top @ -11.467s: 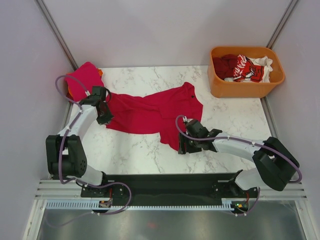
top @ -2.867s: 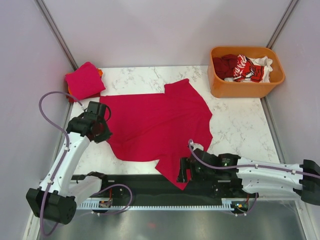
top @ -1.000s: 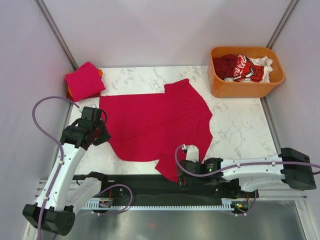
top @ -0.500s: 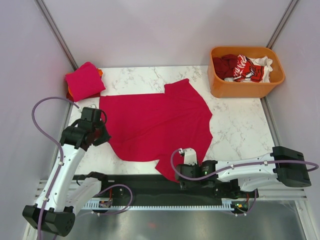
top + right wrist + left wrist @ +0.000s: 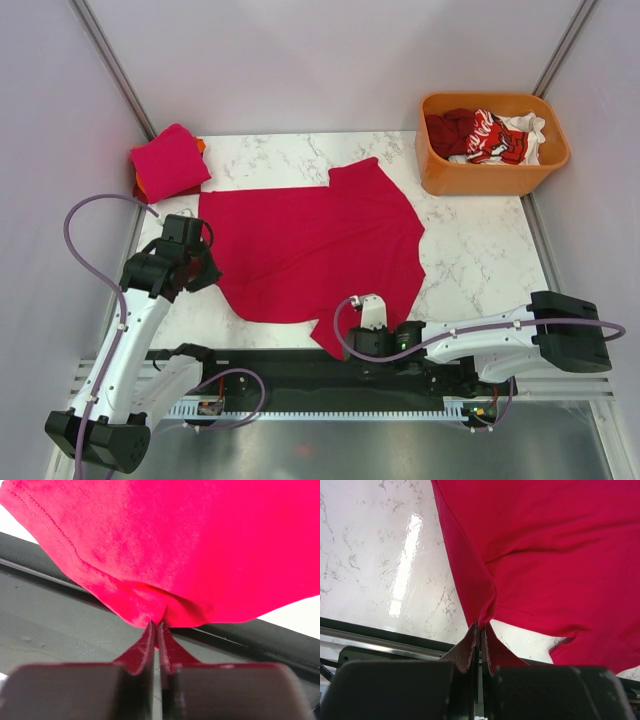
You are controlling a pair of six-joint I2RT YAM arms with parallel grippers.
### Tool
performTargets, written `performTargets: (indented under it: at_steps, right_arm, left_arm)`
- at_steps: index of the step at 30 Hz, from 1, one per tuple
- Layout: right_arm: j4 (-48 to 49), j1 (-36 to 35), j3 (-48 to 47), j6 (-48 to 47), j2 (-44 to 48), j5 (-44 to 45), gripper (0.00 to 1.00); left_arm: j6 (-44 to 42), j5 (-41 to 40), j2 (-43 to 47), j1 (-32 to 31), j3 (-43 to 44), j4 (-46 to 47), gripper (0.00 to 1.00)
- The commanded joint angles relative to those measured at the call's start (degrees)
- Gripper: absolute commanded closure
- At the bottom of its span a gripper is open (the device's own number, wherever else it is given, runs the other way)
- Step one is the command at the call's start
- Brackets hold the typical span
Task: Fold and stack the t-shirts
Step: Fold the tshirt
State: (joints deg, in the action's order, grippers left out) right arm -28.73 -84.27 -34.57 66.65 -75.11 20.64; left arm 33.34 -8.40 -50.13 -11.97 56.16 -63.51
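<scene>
Nearest, the right gripper (image 5: 348,343) is pressed together on the shirt's (image 5: 310,245) near corner, over the black rail (image 5: 290,366) at the table's (image 5: 470,260) edge. Further in, the left gripper (image 5: 208,271) pinches a raised fold of the shirt's left edge. The shirt lies flat on white marble, broadest left to right, with one flap pointing near and another far; I cannot tell which end is the collar. Beyond are a folded pile (image 5: 168,162) far left, an orange tub (image 5: 440,176) holding loose shirts (image 5: 485,135) far right, and plain pale walls (image 5: 300,60).
</scene>
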Motion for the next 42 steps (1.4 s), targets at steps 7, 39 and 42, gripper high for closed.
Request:
performTargets:
  at_steps: [7,39,42]
  right_arm:
    - [-9.57,-0.54,-4.35,-0.29,5.76,3.25,1.0]
    - [-20.51,28.7,-37.15,-37.19,11.14,20.06,1.0]
    - [-17.07,33.97,-39.08,-43.0,7.71,14.97,1.0]
  left_arm:
    - [-2.32,1.89,2.84,0.28,0.0,-0.56,0.98]
    - [2.87,1.99,4.87,0.19,-3.95,-3.12,0.97]
    - [2.69,2.6,2.59,0.19,-4.92,-1.89,0.97]
